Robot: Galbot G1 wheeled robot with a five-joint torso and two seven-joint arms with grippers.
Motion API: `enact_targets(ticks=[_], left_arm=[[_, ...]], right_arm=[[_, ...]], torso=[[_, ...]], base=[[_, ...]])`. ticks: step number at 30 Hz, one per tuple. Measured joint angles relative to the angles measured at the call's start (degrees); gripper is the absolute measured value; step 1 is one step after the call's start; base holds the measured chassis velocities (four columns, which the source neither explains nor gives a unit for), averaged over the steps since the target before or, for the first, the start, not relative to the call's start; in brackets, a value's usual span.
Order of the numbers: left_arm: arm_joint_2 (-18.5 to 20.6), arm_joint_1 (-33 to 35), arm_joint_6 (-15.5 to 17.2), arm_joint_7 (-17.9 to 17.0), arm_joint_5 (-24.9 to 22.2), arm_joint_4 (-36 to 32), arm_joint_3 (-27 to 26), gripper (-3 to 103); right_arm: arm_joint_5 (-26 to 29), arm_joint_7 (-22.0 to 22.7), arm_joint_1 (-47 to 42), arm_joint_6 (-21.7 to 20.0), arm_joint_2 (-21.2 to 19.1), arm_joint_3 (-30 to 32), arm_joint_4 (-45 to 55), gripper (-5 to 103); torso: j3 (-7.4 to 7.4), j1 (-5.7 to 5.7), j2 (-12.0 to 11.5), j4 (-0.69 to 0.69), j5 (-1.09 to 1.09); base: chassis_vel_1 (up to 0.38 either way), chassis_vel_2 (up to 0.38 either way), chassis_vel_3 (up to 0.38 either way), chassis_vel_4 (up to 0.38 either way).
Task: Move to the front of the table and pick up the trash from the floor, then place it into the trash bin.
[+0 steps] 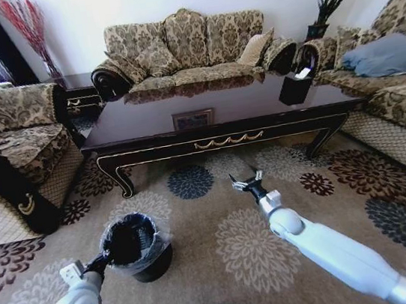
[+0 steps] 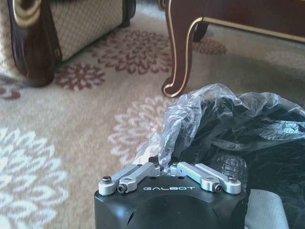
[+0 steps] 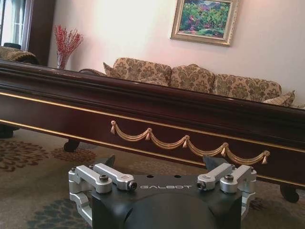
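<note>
Gripping the crinkled bag liner at the rim of the trash bin (image 1: 134, 245), our left gripper (image 2: 165, 165) has its fingers pinched together on the plastic. The bin is being set down on the floor (image 1: 227, 269) in front of the table (image 1: 214, 124). Our right gripper (image 1: 247, 183) hovers low over the carpet near the table's apron, fingers spread apart, holding nothing.

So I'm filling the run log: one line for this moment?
left hand: shut on grey plastic liner of round black trash bin | right hand: open, above patterned carpet, facing glossy dark-wood table
</note>
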Motion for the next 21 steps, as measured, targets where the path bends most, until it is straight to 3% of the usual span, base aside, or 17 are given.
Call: enact_targets(ticks=[16, 21], left_arm=[[-2.23, 0.49, -0.88, 0.83, 4.13, 2.26, 2.49, 1], [-2.21, 1.05, -1.20, 0.89, 5.05, 2.49, 2.18, 15]], right_arm=[[-0.94, -1.11, -3.64, 0.65, -0.73, 3.00, 2.15, 100], [-1.20, -1.20, -4.19, 0.73, -0.54, 3.33, 2.43, 100]], torso=[[0.01, 0.00, 0.00, 0.01, -0.01], [0.01, 0.00, 0.00, 0.02, 0.02]], base=[[0.000, 0.000, 0.000, 0.000], [0.000, 0.000, 0.000, 0.000]])
